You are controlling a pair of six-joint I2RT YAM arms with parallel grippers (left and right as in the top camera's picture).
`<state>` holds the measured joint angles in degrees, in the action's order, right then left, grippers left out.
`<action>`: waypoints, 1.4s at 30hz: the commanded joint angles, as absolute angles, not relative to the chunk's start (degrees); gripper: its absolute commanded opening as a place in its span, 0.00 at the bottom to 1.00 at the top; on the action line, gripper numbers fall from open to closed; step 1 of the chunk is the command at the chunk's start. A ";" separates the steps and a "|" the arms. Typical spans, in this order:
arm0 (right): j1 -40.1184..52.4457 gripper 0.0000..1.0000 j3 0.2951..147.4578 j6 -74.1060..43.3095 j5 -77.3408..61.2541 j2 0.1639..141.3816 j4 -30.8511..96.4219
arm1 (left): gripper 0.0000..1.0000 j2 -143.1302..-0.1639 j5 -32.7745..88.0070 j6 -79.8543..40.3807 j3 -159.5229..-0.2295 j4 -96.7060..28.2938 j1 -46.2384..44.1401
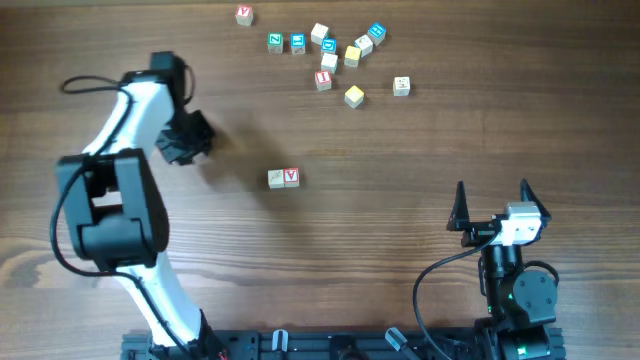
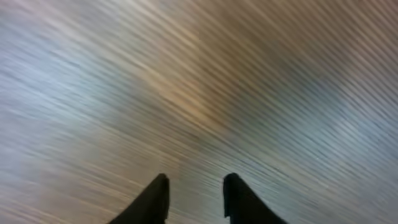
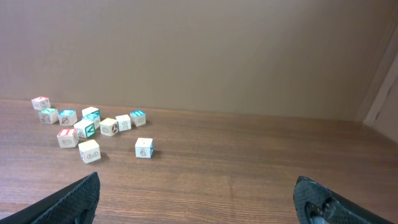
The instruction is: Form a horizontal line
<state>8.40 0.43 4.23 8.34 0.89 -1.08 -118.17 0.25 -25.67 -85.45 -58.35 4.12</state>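
Note:
Mid-table, a cream cube with a faint mark (image 1: 277, 178) and a red "V" cube (image 1: 291, 177) sit touching, side by side in a short row. The plain yellow cube (image 1: 354, 96) (image 3: 89, 150) and the red "I" cube (image 1: 323, 79) (image 3: 66, 137) lie apart at the far side, near the cluster. My left gripper (image 1: 192, 140) (image 2: 196, 180) hovers left of the pair. Its wrist view is motion-blurred, and its jaws stand apart with nothing between them. My right gripper (image 1: 493, 200) (image 3: 199, 199) rests wide open and empty at the near right.
Several other cubes, some blue-lettered (image 1: 298, 42), cluster at the far centre. Another red-lettered cube (image 1: 244, 14) sits at the far edge, and a cream cube with a "4" (image 1: 401, 86) (image 3: 143, 147) lies to the right of the cluster.

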 commanded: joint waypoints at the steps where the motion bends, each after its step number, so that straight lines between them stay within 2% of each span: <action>1: 8.16 1.00 0.30 4.49 7.49 0.43 -1.21 | 0.63 -117.64 -2.24 -26.15 -85.34 -57.80 9.50; 2: 8.16 1.00 0.30 4.49 7.49 0.43 -1.19 | 0.90 -117.64 -3.14 -26.15 -85.34 -57.60 10.98; 3: 8.16 0.99 0.30 4.49 7.49 0.43 -1.19 | 1.00 -117.64 -3.05 -26.17 -85.34 -57.67 11.88; 8: 8.16 1.00 0.30 4.49 7.49 0.43 -1.21 | 1.00 -117.64 -3.09 -26.17 -85.34 -57.60 14.17; 33: 8.16 1.00 0.30 3.31 7.42 0.43 -1.76 | 1.00 -117.64 -3.09 -26.17 -85.34 -57.58 14.15; 36: 8.16 1.00 0.30 -1.65 1.65 0.47 -1.15 | 1.00 -117.64 -3.09 -26.17 -85.34 -57.58 14.15; 42: 8.16 1.00 6.22 -1.72 -3.31 2.11 -0.58 | 1.00 -117.64 -3.09 -26.17 -85.34 -57.58 14.15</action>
